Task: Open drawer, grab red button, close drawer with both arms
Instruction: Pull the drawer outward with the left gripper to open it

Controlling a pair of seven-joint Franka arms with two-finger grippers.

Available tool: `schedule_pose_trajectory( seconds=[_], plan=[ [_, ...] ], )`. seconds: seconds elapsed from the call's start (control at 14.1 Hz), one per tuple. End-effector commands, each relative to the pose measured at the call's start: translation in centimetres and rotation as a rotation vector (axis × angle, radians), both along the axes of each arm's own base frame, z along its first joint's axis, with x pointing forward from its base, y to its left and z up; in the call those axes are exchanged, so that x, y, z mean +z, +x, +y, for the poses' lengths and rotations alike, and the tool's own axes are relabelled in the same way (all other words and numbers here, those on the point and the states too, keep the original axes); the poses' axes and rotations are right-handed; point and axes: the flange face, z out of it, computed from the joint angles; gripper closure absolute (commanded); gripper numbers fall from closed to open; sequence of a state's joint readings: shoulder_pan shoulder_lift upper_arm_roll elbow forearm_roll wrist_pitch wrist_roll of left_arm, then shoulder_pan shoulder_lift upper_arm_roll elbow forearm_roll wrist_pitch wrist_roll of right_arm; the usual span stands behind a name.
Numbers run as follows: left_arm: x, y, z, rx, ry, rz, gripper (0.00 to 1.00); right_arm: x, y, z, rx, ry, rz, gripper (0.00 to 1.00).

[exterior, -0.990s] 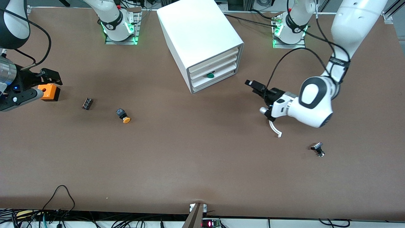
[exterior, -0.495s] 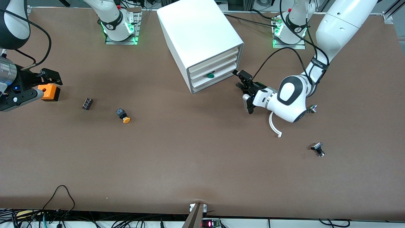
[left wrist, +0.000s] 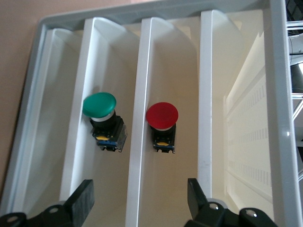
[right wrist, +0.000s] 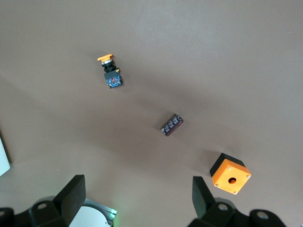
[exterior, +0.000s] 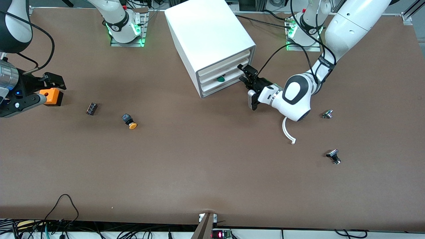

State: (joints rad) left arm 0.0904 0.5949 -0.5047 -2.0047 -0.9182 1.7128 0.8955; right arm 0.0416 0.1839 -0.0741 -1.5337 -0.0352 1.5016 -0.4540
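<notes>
Brown table (exterior: 199, 172) fills the front view, with the white cabinet (exterior: 209, 36) set at top centre, its drawer fronts turned toward the left arm's end.

Over the last second the left arm (exterior: 345, 30) has been swung in from the open table, and its forearm is now folded low and laid almost level. The left gripper (exterior: 244, 73) has been brought right up to the drawer fronts, but the approach is not yet finished. No drawer has been drawn out yet.

In the left wrist view the left gripper (left wrist: 141, 198) is seen with its fingers (left wrist: 85, 198) spread apart and nothing caught between them, though they have begun to narrow. The upright lip of one drawer stands between them.

The button (left wrist: 162, 116), red-capped, lies in the drawer (left wrist: 165, 61) next to the one holding a green-capped button (left wrist: 100, 106). It is hidden in the front view, where only the green cap (exterior: 220, 79) can be made out.

The right arm (exterior: 13, 26) is kept waiting at the upper edge of its end of the table. The right gripper (exterior: 49, 87) hangs wide open and empty over the orange box (exterior: 51, 96).
</notes>
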Motion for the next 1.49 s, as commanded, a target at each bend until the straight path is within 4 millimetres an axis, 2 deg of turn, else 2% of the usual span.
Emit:
schedule_pose_trajectory(
  seconds=[0.0,0.14,0.35,0.5,0.57,0.64,0.78,0.85,0.99,1.41],
  plan=[
    [-0.2,-1.2,0.0,0.019,-0.013,-0.009,0.16,0.3,-0.2,0.0,0.0,-0.002,0.005,0.0],
    [-0.6,-1.6,-0.3,0.027,0.001,-0.016,0.21,0.3,-0.2,0.0,0.0,-0.002,0.005,0.0],
    [-0.9,-2.2,-1.1,0.037,0.004,-0.016,0.36,0.2,-0.1,-0.1,0.002,-0.003,0.002,0.0],
    [-1.1,-2.5,-1.4,0.036,0.005,-0.013,0.42,0.0,0.0,-0.1,0.002,-0.003,0.004,0.0],
    [-1.1,-2.6,-1.6,0.034,0.004,-0.016,0.51,0.0,0.1,-0.1,0.002,-0.003,0.002,0.0],
    [-1.2,-2.8,-1.7,0.032,0.006,-0.014,0.54,-0.1,0.1,-0.1,0.003,-0.008,0.001,0.0],
    [-1.5,-2.9,-1.8,0.034,0.008,-0.01,0.68,-0.3,0.3,-0.2,0.004,-0.011,0.002,0.0],
    [-1.6,-2.8,-1.7,0.039,0.014,-0.017,0.82,-0.3,0.3,-0.2,0.005,-0.013,0.002,0.0],
    [-1.5,-2.9,-1.8,0.038,0.014,-0.017,1.0,-0.4,0.4,-0.1,0.005,-0.011,0.001,0.0],
    [-1.3,-2.2,-1.1,0.057,0.018,-0.016,1.0,-0.2,0.4,-0.1,0.007,-0.011,-0.008,0.0]
  ],
)
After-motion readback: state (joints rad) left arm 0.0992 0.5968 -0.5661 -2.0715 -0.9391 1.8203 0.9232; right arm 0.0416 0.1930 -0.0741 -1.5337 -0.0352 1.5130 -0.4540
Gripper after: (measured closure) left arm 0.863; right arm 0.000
